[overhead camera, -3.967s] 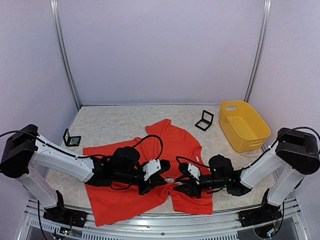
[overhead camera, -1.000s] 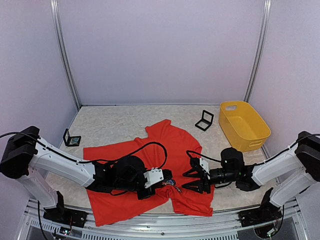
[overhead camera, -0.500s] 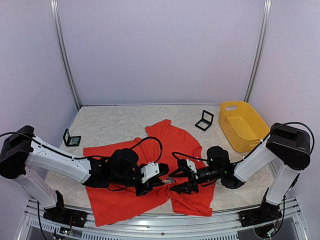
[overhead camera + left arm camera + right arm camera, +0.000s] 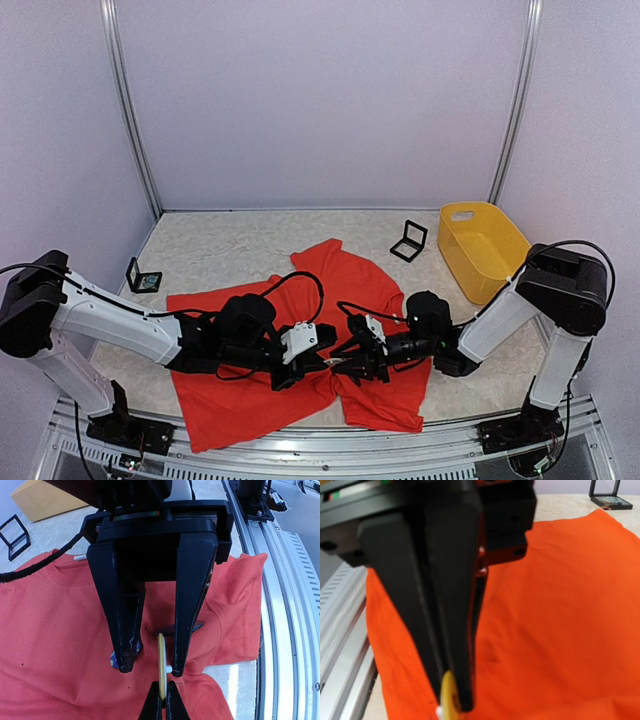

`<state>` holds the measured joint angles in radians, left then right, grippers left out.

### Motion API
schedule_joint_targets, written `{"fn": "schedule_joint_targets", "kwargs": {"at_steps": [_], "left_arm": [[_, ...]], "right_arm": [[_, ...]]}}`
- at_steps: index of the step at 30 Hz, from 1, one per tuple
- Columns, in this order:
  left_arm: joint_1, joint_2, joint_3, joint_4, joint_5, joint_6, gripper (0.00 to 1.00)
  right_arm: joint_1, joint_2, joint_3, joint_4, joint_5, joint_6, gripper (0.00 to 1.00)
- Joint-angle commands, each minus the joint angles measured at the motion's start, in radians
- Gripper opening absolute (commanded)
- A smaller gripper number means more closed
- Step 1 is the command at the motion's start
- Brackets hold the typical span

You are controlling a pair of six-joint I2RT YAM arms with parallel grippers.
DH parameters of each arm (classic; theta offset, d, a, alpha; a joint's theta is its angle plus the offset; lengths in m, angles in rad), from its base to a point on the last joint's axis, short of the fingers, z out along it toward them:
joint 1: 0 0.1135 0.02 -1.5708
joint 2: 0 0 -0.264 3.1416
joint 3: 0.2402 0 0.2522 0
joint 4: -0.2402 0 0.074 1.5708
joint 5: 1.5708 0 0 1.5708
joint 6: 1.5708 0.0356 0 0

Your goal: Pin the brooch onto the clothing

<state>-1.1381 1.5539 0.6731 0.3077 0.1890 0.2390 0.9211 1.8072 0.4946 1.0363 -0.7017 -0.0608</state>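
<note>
Left gripper (image 4: 161, 707) is pinched tight on the brooch (image 4: 161, 662), a thin yellow disc held edge-on just above the lower middle of the shirt (image 4: 60, 630). Right gripper (image 4: 151, 667) faces it nose to nose with its jaws spread either side of the disc, one finger (image 4: 180, 630) touching a small white nub (image 4: 170, 669) on it. I judge we're at the pinning step itself. Next I'd need to drive the pin through the shirt fabric without bunching it. Both arms reach low and flat across the shirt from opposite sides.
</note>
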Motion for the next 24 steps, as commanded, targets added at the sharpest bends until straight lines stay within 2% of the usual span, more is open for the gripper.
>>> {"fn": "schedule_joint_targets", "kwargs": {"at_steps": [1, 6, 19, 24], "left_arm": [[0.003, 0.002, 0.006, 0.025, 0.032, -0.008, 0.00], [0.004, 0.001, 0.010, 0.025, 0.042, -0.005, 0.00], [-0.004, 0.020, 0.020, 0.005, 0.047, -0.001, 0.00], [-0.005, 0.023, 0.021, -0.002, 0.046, -0.004, 0.00]], "right_arm": [[0.010, 0.020, 0.025, 0.015, 0.003, 0.015, 0.29], [0.010, 0.015, 0.033, 0.019, 0.029, 0.041, 0.25], [-0.014, 0.004, 0.050, 0.003, 0.087, 0.175, 0.26], [-0.038, 0.004, 0.022, 0.072, 0.104, 0.245, 0.27]]}}
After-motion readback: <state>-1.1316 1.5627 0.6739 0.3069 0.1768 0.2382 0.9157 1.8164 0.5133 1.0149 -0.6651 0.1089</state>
